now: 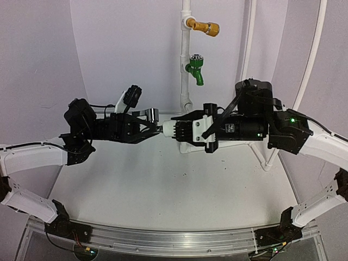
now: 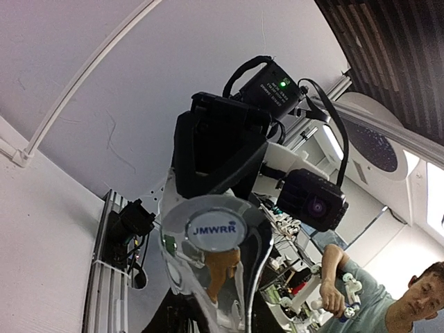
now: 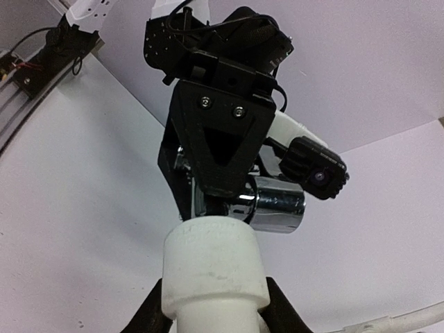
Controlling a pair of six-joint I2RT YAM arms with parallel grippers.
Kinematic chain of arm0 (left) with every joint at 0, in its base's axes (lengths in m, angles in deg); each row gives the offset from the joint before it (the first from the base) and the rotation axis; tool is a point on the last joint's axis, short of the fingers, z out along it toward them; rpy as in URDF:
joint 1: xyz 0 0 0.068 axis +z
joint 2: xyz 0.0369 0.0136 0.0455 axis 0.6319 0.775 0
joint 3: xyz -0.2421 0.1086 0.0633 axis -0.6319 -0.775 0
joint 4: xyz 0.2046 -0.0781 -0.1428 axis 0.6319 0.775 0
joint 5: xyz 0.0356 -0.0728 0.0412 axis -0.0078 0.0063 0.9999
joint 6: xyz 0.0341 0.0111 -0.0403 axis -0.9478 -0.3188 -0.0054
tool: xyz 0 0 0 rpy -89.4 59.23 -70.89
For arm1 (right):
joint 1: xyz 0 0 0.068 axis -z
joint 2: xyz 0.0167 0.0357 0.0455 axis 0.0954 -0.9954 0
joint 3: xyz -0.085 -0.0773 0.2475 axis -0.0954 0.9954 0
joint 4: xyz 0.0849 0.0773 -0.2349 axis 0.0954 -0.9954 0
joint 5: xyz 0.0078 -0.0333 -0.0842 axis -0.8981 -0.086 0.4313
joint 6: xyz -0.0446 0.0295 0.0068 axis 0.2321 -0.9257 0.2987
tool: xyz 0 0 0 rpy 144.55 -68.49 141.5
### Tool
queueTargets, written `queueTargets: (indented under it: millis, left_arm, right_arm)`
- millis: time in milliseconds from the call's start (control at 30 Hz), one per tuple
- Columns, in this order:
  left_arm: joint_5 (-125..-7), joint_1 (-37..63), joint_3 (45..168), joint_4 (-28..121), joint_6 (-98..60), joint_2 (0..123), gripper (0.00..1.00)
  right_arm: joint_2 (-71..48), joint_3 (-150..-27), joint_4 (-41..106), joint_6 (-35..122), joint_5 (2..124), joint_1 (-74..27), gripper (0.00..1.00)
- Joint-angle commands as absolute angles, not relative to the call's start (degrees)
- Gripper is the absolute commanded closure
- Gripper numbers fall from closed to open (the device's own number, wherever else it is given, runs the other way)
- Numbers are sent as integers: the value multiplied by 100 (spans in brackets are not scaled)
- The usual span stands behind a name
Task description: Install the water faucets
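- Pale flat walls back a white table (image 1: pixel 163 185) in the top view.
- At frame centre, the metal tap (image 1: pixel 151 115) and the white plastic fitting (image 1: pixel 167 129) meet end to end above the table; whether they are joined is unclear.
- From the left, the left gripper (image 1: pixel 152 126) is clamped on the metal tap.
- From the right, the right gripper (image 1: pixel 175 129) pinches the white plastic fitting.
- Upper centre, a white pipe (image 1: pixel 186 54) carries a green tap (image 1: pixel 196 69) and a yellow-brass tap (image 1: pixel 205 26).

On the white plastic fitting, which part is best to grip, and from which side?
Probably the narrower barrel of the white plastic fitting behind its wide collar, coming from the end away from the metal tap, fingers on opposite sides. That leaves the socket end free for the tap.
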State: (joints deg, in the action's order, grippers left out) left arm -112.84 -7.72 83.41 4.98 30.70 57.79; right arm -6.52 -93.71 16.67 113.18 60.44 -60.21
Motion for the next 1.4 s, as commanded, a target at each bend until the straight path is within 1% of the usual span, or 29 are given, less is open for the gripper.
queueTargets:
  millis: [0,33,333,500,767,1033,1133,1200,1267,1300,1367]
  left_arm:
    - [-10877,-1118,8612,1316,1260,5267,100]
    - [-10774,-1215,8618,1486,917,5212,100]
    - [-9837,-1763,8673,2877,-1857,4784,100]
    - [-8796,-2372,8773,3616,-3498,4657,100]
    - [-7109,-3128,8741,4125,-5106,4536,100]
    - [-5583,-3795,8732,4211,-6551,4685,100]
    - [-5366,-3846,8797,4337,-6618,4743,100]
    - [-5333,-3847,8783,4338,-6507,4710,100]
    - [-5328,-3844,8736,4275,-6299,4639,100]
    - [-5294,-3848,8721,4227,-6080,4601,100]
    - [-5197,-3848,8720,4147,-5568,4550,100]
  right_arm:
    - [-710,-9777,1510,10141,5894,-6018,78]
    - [-730,-9839,1414,9928,5786,-6018,79]
    - [-777,-10053,1164,7488,4416,-5939,96]
    - [-903,-10067,1181,6123,3385,-5764,100]
    - [-1393,-10152,1186,3984,1364,-5193,100]
    - [-1364,-9873,1215,3343,684,-4882,100]
    - [-1433,-9964,1220,3111,412,-4728,100]
    - [-1451,-10000,1212,3026,334,-4636,96]
    - [-1434,-10024,1181,3087,353,-4589,87]
    - [-1403,-10042,1171,3217,442,-4552,70]
    - [-1303,-10095,1148,3565,937,-4410,46]
